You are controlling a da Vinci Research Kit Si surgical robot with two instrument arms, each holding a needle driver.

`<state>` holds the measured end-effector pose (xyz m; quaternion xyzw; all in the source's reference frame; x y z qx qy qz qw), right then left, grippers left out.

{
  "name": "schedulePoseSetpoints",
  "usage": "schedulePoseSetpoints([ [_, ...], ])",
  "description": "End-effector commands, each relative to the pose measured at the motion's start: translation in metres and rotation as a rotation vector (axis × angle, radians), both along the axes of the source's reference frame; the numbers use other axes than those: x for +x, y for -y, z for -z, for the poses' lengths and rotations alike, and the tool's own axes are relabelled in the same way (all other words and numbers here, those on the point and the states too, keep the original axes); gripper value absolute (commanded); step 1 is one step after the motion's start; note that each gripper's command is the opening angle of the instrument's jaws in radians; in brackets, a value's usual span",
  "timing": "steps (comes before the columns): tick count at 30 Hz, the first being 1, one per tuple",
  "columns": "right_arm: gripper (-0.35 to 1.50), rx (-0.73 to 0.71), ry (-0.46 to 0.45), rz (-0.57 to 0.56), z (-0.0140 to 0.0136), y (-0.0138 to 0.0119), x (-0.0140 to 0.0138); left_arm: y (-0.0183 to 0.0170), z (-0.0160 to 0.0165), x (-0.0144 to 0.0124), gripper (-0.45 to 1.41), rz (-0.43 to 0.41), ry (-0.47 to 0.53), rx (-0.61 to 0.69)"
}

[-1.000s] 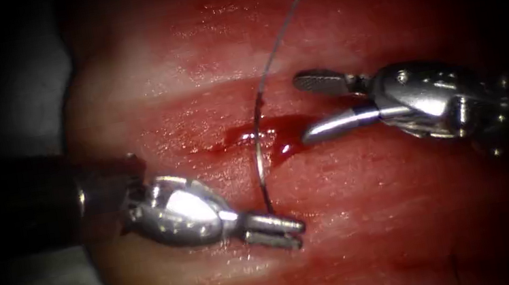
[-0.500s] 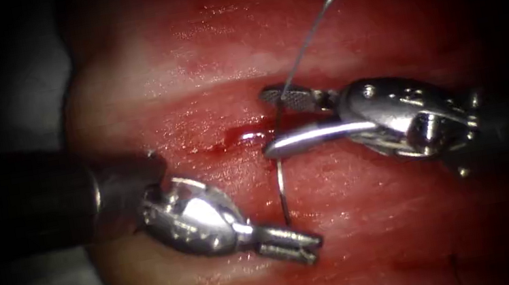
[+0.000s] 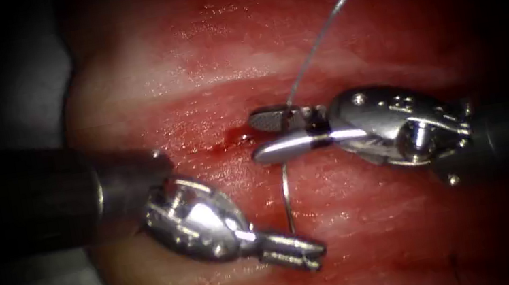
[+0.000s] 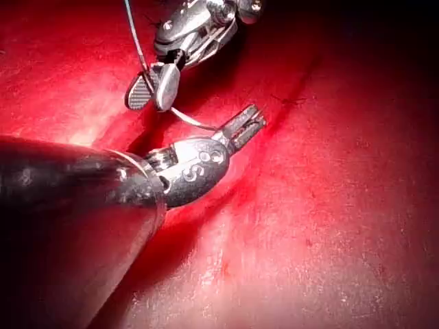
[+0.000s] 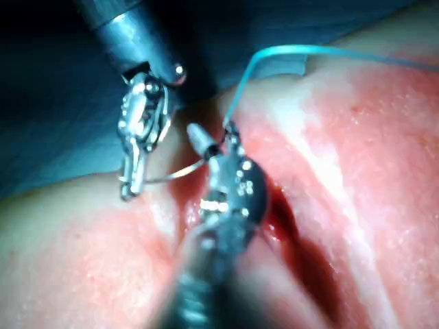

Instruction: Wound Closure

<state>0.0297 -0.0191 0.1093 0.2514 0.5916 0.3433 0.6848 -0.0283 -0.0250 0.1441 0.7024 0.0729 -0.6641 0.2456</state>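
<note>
The right tool (image 3: 267,137) has closed in from the right over the last second and now has its fingers nearly clenched around the needle (image 3: 286,192) near its thread end, where the thread (image 3: 330,19) runs up and away to the far right. Whether they truly pinch the needle or only bracket it is hard to make out; in the left wrist view the needle (image 4: 192,122) passes between the two pads. The left tool (image 3: 304,251) has its fingers clenched, and the needle's near end meets them, so it seems to hold the needle by that end, steadying it for the other tool; the contact itself is hidden behind the fingers. The needle stands across the cut (image 3: 227,141) on the tissue (image 3: 379,225), just right of the red fluid (image 3: 236,137), and appears free of the tissue, though its tip is covered.
</note>
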Motion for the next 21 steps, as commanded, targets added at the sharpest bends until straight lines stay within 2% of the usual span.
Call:
schedulePoseSetpoints([
  [1,-0.35,0.002,-0.002,0.004,-0.0003,0.0009,0.0004,0.0008,-0.0006,-0.0005,-0.45,-0.002,0.002,0.003],
  [8,-0.35,0.003,0.001,0.011,0.0000,0.0012,0.0003,0.0008,-0.0005,-0.0004,-0.45,0.003,-0.001,0.001],
  [9,-0.35,0.003,0.000,0.011,0.0000,0.0012,0.0003,0.0008,-0.0005,-0.0004,-0.37,0.010,-0.006,-0.001],
  [10,-0.35,0.003,0.001,0.011,0.0000,0.0012,0.0003,0.0006,-0.0005,-0.0004,0.54,0.027,-0.025,0.011],
  [11,-0.35,0.003,0.001,0.011,0.0000,0.0012,0.0003,0.0006,-0.0005,-0.0004,0.54,0.027,-0.025,0.011],
  [12,-0.35,-0.008,0.007,0.008,-0.0001,0.0011,0.0003,0.0003,-0.0004,-0.0004,0.98,0.064,-0.082,0.085],
  [14,-0.35,-0.066,0.017,0.011,-0.0002,0.0009,0.0002,-0.0002,0.0001,-0.0001,1.30,0.114,-0.136,0.141],
  [16,-0.35,-0.077,0.021,0.011,-0.0001,0.0008,0.0002,-0.0003,0.0003,0.0000,1.37,0.124,-0.143,0.153],
  [17,-0.35,-0.116,0.025,0.013,-0.0001,0.0005,-0.0001,-0.0004,0.0007,0.0006,1.40,0.155,-0.173,0.205],
  [21,-0.35,-0.151,0.027,0.005,0.0000,0.0003,-0.0004,-0.0003,0.0012,0.0017,1.31,0.168,-0.177,0.235],
])
